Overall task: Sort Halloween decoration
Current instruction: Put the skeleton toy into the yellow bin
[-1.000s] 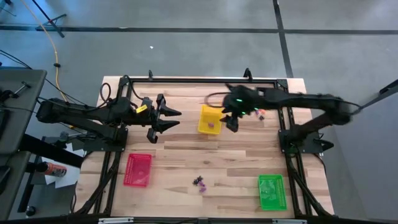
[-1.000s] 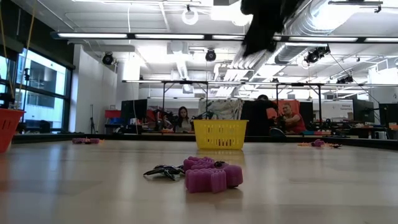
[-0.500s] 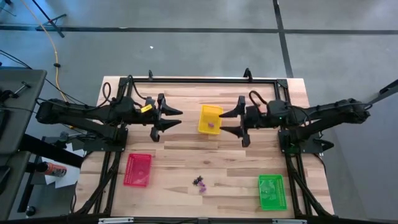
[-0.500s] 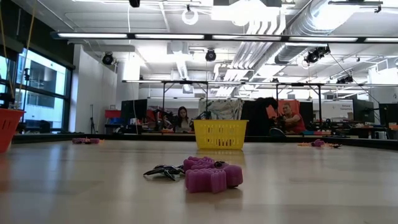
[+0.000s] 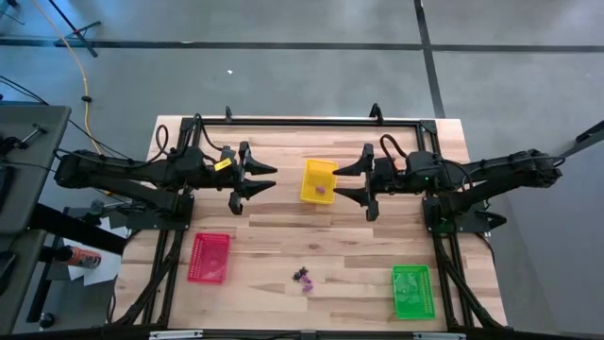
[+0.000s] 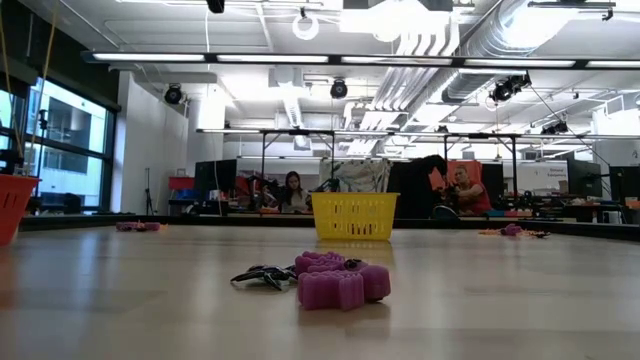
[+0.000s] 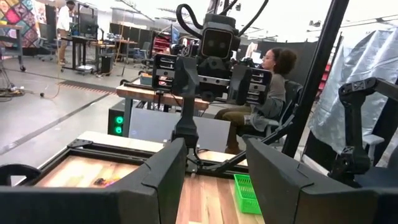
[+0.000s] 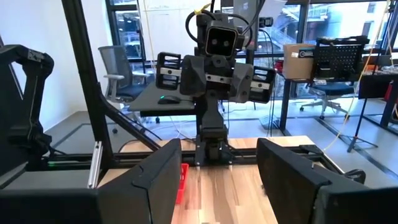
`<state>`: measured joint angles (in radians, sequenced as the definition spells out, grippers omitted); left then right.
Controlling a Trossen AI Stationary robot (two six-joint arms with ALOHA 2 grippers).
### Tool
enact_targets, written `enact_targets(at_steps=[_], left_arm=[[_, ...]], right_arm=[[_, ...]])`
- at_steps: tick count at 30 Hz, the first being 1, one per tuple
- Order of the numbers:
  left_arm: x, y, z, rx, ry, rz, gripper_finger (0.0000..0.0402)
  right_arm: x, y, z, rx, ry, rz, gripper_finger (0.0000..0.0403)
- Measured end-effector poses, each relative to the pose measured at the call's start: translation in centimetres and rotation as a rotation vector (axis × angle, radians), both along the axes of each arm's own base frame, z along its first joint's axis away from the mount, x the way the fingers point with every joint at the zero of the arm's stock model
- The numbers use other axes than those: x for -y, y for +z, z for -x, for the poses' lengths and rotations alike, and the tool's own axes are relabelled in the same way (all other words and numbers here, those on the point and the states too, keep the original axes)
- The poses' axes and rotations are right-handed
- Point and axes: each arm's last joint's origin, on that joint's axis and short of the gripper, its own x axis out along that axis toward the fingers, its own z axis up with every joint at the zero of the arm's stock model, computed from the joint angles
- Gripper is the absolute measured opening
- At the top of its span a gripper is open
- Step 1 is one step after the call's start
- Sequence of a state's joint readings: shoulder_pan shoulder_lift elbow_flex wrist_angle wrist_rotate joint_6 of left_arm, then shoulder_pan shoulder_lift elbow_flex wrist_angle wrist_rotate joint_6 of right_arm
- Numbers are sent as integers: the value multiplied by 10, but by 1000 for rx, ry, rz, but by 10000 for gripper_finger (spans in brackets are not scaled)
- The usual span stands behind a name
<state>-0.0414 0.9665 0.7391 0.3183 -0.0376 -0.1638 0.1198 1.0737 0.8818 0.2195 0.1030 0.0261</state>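
Purple and black Halloween decoration [image 5: 303,278] pieces lie clustered low in the high view's centre on the wooden desk [image 5: 274,236], between the red tray [image 5: 209,257] and green tray [image 5: 411,289]. One purple piece sits in the yellow tray [image 5: 318,180]. Flanking that tray, the left hand [image 5: 255,179] and right hand [image 5: 350,182] hang open, empty.

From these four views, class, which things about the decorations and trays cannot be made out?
- Yellow tray, high view: its purple contents are too small to identify.
- Purple trinkets, low view: they partly hide the black trinket behind.
- Red tray, low view: cut off by the frame edge.
- Green tray, left wrist view: partly hidden by a finger.
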Motion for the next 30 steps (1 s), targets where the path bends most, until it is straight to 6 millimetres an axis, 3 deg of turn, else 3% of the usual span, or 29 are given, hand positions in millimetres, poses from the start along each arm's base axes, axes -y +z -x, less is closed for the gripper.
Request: enact_targets(at_steps=[5,8,12,18,25,30], left_arm=[[0,-1,0,-13,3,13,160],[-4,-4,-1,-64,78,135,160],[-25,-8,1,-390,245,182,160],[-78,-9,12,-942,498,174,160],[-123,-60,17,-1484,442,164,160],[-144,-99,5,-1694,343,154,160]], right_arm=[[0,0,0,1,0,0,204],[0,0,0,1,1,-25,204],[1,0,0,1,-6,-27,204],[3,1,0,3,-88,-29,204],[3,0,0,0,-100,-74,204],[4,-2,0,-15,-116,-115,204]])
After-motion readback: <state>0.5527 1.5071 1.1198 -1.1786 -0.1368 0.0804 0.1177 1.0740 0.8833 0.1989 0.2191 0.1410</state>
